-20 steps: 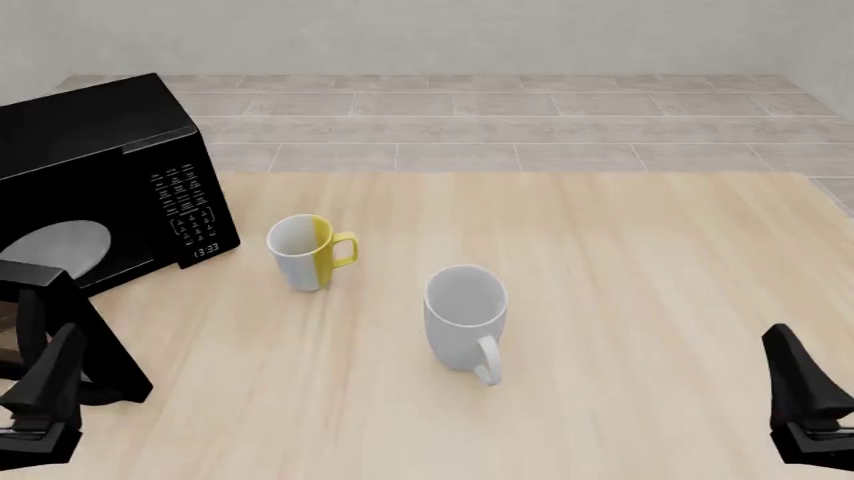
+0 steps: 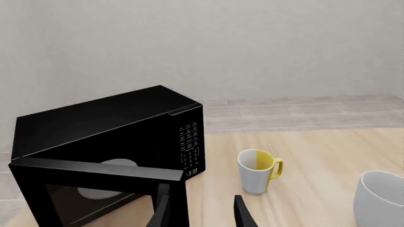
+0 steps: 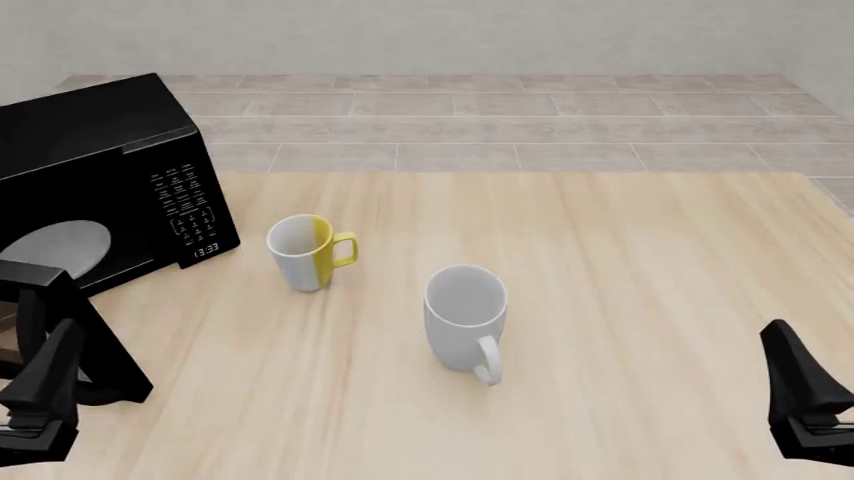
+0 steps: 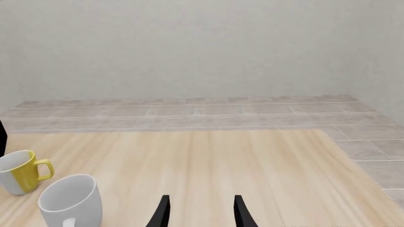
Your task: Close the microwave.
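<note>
Left gripper [image 2: 200,213] first: jaws spread, nothing between them, hanging low at the near left of the surface [image 3: 601,260], just beside the free edge of the open door [image 2: 94,189]. Whether a finger touches that edge, I can't tell from here. Right gripper [image 4: 199,210] is also spread and empty, parked at the near right, well apart from everything.

Out from the left jaws sits the microwave [image 3: 100,170], at the far left of the surface, door swung out toward the arms, pale turntable showing inside.

Now the risks. The door edge lines up close to one finger, so a push that starts off-centre could slip the finger past the edge and let the jaws straddle the door instead of driving it. Push too hard or along the wrong line and the whole box may slide or twist back rather than the door swinging on its hinge. The yellow mug [image 3: 308,251] stands near the keypad side, and a wide sweep from the left arm could clip it. The white mug [image 3: 466,318] stands further out in the middle, less exposed.
</note>
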Available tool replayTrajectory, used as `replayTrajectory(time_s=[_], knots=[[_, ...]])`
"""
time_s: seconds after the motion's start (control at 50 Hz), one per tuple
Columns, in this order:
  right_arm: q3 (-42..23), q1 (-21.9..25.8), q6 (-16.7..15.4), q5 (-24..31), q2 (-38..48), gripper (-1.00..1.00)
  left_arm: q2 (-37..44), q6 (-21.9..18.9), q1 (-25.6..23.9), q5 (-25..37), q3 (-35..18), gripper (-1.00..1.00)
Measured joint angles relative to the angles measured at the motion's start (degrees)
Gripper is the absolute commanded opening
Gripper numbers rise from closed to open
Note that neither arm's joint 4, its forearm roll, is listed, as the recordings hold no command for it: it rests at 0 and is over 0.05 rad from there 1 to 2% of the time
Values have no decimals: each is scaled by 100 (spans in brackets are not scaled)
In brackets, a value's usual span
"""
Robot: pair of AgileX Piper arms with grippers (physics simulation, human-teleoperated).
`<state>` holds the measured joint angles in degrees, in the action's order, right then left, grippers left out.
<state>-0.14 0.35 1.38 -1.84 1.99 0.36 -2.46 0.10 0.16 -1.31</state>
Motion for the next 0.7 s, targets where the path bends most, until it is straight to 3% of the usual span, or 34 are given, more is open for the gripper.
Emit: replayTrajectory(time_s=[0.38,0.7], knots=[[-2,40,338,55,-132,100,1394,227,20,-1050,66,100],[-105,89,537,131,-179,100,3587,455,192,-2849,97,100]])
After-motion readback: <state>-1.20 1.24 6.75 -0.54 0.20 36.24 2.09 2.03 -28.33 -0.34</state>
